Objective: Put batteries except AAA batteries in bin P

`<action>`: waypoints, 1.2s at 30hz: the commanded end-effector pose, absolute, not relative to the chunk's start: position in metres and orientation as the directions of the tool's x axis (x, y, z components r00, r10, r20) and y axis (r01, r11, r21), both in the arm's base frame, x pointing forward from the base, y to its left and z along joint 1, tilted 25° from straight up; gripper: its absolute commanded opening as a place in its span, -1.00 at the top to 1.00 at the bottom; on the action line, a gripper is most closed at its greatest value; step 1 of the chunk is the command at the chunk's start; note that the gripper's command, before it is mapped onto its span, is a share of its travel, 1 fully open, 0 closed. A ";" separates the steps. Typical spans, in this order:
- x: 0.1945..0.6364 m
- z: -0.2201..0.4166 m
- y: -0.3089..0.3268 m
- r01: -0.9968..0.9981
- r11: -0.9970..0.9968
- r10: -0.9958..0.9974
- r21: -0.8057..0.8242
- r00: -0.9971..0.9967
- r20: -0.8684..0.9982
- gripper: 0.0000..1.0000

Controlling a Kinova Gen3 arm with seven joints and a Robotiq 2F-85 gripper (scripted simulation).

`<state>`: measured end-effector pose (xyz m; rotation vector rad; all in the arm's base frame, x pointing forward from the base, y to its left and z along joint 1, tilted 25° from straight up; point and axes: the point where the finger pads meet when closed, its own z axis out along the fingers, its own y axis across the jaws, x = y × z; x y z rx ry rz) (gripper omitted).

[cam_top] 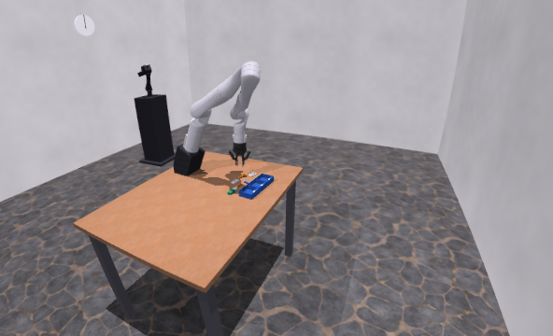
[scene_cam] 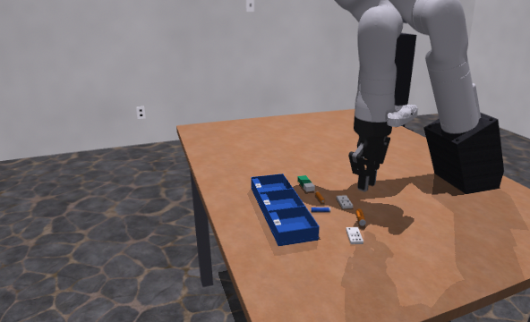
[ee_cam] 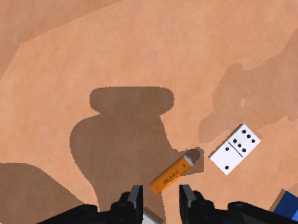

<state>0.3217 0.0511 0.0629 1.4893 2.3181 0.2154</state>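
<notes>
From here I see my tool (scene_cam: 366, 184) hanging above the table (scene_cam: 292, 148), its fingers slightly apart. The blue three-compartment bin (scene_cam: 297, 237) stands left of two orange batteries (scene_cam: 320, 197) (scene_cam: 360, 217), a blue battery (scene_cam: 320, 209), and two dominoes, one grey (scene_cam: 345, 202), one white (scene_cam: 354, 235).
</notes>
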 end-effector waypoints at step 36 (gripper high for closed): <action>0.322 0.064 0.052 -0.401 0.883 -0.464 -0.243 -0.820 -0.336 0.43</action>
